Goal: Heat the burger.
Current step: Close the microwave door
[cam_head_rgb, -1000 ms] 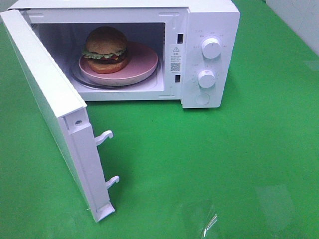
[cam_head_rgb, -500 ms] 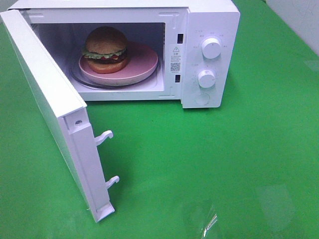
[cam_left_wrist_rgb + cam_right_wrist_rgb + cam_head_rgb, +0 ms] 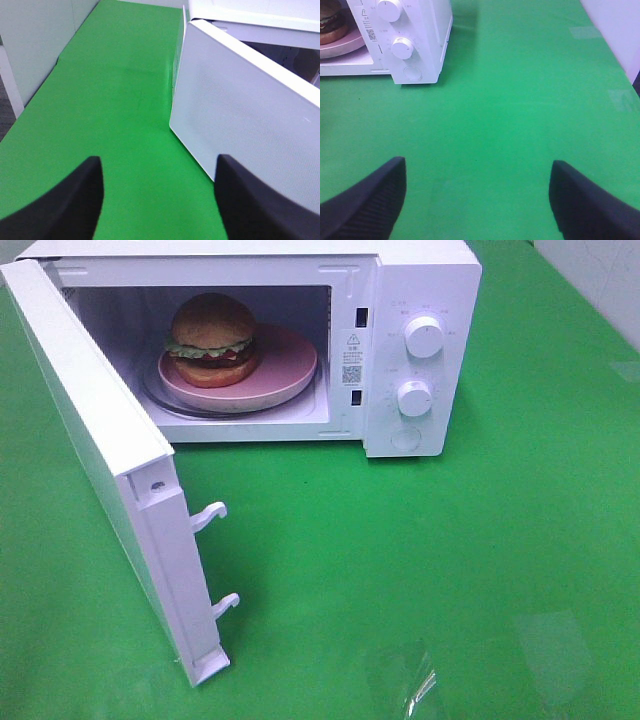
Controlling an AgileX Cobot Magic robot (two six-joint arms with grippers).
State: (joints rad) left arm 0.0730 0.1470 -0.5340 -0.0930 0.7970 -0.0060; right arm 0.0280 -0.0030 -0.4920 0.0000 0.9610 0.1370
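The burger (image 3: 212, 335) sits on a pink plate (image 3: 288, 368) inside the white microwave (image 3: 425, 275), whose door (image 3: 95, 435) stands swung wide open to the left. Neither gripper shows in the exterior high view. In the left wrist view my left gripper (image 3: 159, 167) is open, nothing between its fingers, and hovers over the green table beside the door's outer face (image 3: 240, 115). My right gripper (image 3: 477, 167) is open and empty above the table, with the microwave (image 3: 430, 30) ahead of it and a slice of the burger (image 3: 330, 22) at the frame edge.
Two round knobs (image 3: 424, 337) (image 3: 414, 398) and a button sit on the microwave's right panel. Two latch hooks (image 3: 208, 515) stick out from the door's free edge. A green cloth (image 3: 450, 570) covers the table, with a white wall at the far right.
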